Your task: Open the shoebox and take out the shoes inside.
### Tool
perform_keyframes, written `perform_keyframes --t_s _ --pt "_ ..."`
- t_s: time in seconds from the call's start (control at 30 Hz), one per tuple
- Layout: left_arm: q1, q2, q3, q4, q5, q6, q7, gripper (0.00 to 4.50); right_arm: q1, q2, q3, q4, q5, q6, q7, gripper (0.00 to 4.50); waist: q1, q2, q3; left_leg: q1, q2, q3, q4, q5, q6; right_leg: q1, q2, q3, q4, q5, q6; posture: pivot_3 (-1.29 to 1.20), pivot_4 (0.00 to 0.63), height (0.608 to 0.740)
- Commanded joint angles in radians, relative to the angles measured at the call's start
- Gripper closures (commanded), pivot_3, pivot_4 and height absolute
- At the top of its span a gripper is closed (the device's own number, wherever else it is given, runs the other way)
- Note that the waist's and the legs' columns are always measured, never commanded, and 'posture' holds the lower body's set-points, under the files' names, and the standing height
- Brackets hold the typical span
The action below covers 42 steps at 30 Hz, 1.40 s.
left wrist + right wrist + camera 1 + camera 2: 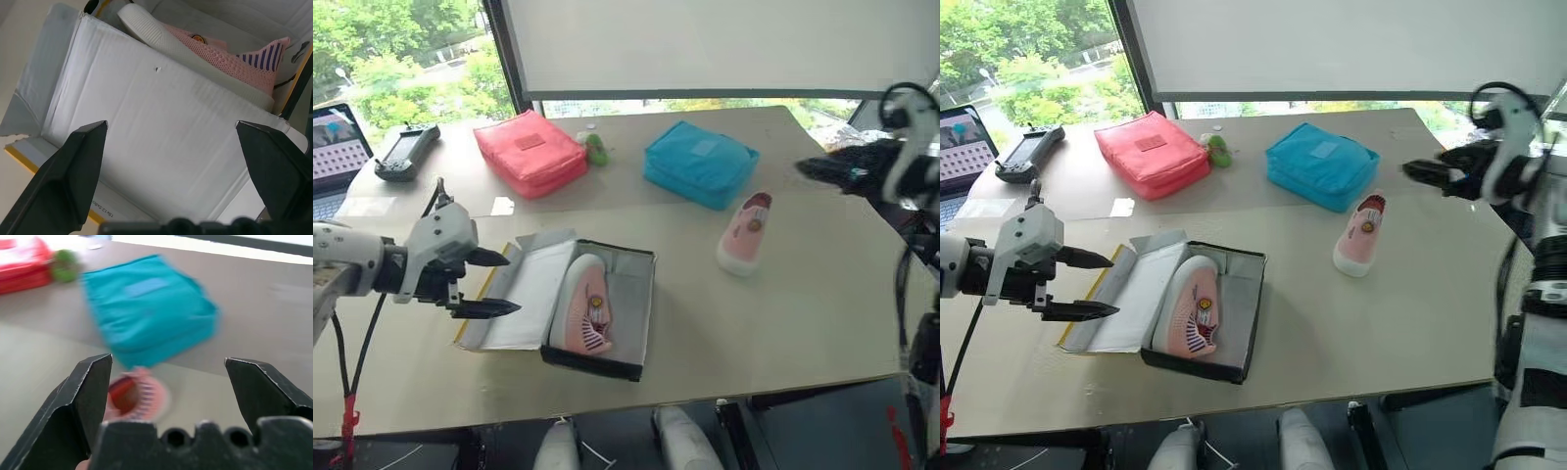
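Note:
The shoebox (643, 308) lies open at the table's near left. Its lid (524, 294) is folded out flat to the left, white inside up. One pale pink shoe (582, 305) rests on its side inside the box; it is also in the left wrist view (215, 63). The other shoe (745, 232) lies on the table to the right, just in front of the blue pouch. My left gripper (514, 284) hovers open at the lid's left edge, nothing between its fingers. My right gripper (1412, 173) is open and empty at the far right, above and beyond the loose shoe (134, 396).
A red pouch (529, 149), a small green object (596, 149) and a blue pouch (699, 162) sit along the table's back. A black controller (406, 152) and a laptop (335, 157) are at the far left. The table's front edge runs just below the box.

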Motion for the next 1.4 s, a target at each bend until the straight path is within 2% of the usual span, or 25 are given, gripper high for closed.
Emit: perform_keyframes --t_s 0.03,0.1,0.2,0.27,0.3,0.37,0.47,0.63,0.7,0.73,1.03,1.13,1.4 --pt "-0.01 0.031 -0.011 0.009 0.03 -0.012 -0.012 0.0 0.049 0.08 0.178 -0.39 0.085 0.138 0.083 0.06 -0.003 0.0 0.0 0.002 0.002 0.0 0.0 0.0 0.0 0.001 0.003 0.002 0.0 0.0 0.0 0.0 0.15 0.74" --pt "-0.02 0.019 -0.01 0.018 0.031 -0.01 -0.001 0.0 0.06 0.15 0.229 -0.479 0.102 0.189 0.053 0.06 0.003 0.001 0.0 0.001 0.002 -0.001 0.0 0.0 0.0 0.001 0.004 0.002 0.0 0.0 0.0 0.0 0.15 0.74" --pt "-0.016 0.02 0.0 0.014 0.028 -0.006 0.0 0.0 0.021 0.375 0.157 -0.454 0.145 0.425 -0.175 0.06 0.015 -0.002 0.0 -0.001 0.002 -0.001 0.003 0.0 0.0 0.001 0.004 0.003 -0.001 0.0 0.0 0.0 0.15 0.74" --pt "0.0 0.021 0.014 0.003 0.022 0.001 0.003 0.0 0.002 0.419 0.142 -0.48 0.18 0.62 -0.212 0.06 0.019 -0.002 0.0 -0.002 0.002 -0.001 0.004 0.0 0.0 0.001 0.004 0.004 -0.001 0.0 0.0 0.0 0.15 0.74" --pt "0.016 0.023 0.025 -0.003 0.021 0.003 0.004 0.0 -0.044 0.447 0.103 -0.401 0.27 0.745 -0.219 0.06 0.028 -0.002 0.0 -0.004 0.001 -0.001 0.004 0.0 0.0 0.0 0.004 0.005 -0.001 0.001 0.0 0.0 0.15 0.74" --pt "0.038 0.024 0.043 -0.012 0.018 0.007 0.006 0.0 -0.094 0.463 0.081 -0.295 0.395 0.873 -0.243 0.06 0.039 -0.002 0.0 -0.006 0.001 -0.001 0.006 0.0 0.0 0.0 0.004 0.005 -0.001 0.0 0.001 0.0 0.15 0.74" --pt "0.046 0.015 0.063 -0.024 0.002 0.02 0.018 0.0 -0.085 0.468 0.136 -0.261 0.422 0.886 -0.337 0.06 0.048 -0.003 -0.001 -0.006 0.001 -0.001 0.006 0.0 0.0 0.0 0.004 0.005 -0.002 0.0 0.0 0.0 0.15 0.74" --pt "0.057 0.009 0.074 -0.043 -0.007 0.032 0.037 0.0 -0.078 0.535 0.164 -0.192 0.445 0.886 -0.476 0.06 0.037 -0.003 -0.001 -0.006 0.002 -0.001 0.003 0.0 0.0 -0.001 0.005 0.005 -0.003 0.0 0.001 0.0 0.15 0.74" --pt "0.065 0.008 0.081 -0.049 -0.006 0.033 0.042 0.0 -0.051 0.561 0.201 -0.21 0.404 0.886 -0.514 0.06 0.035 -0.004 -0.001 -0.006 0.002 -0.001 0.002 0.0 0.0 -0.001 0.006 0.006 -0.002 0.0 0.001 0.0 0.15 0.74" --pt "0.065 0.005 0.087 -0.053 -0.013 0.043 0.047 0.0 -0.036 0.549 0.246 -0.235 0.375 0.87 -0.52 0.06 0.036 -0.004 -0.001 -0.005 0.002 -0.001 0.002 0.0 0.0 -0.001 0.006 0.006 -0.002 0.0 0.001 0.0 0.15 0.74" --pt "0.129 0.01 0.146 -0.088 -0.034 0.069 0.056 0.0 0.017 0.656 0.24 -0.213 0.341 0.872 -0.529 0.06 0.04 -0.006 -0.002 -0.004 0.002 -0.002 0.002 0.0 0.0 0.001 0.006 0.005 -0.004 0.0 0.001 0.0 0.15 0.74" --pt "0.129 0.011 0.145 -0.09 -0.035 0.067 0.061 0.0 0.005 0.677 0.216 -0.193 0.33 0.857 -0.527 0.77 0.035 -0.006 -0.002 -0.003 0.002 -0.002 0.002 0.0 0.0 0.001 0.006 0.005 -0.004 0.0 0.001 0.0 0.15 0.74" --pt "0.135 0.015 0.147 -0.086 -0.028 0.059 0.063 0.0 -0.044 0.718 0.115 -0.134 0.325 0.846 -0.531 3.54 0.036 -0.005 -0.002 -0.005 0.002 -0.002 0.001 0.0 0.0 0.0 0.006 0.005 -0.005 0.0 0.001 0.0 0.15 0.74"
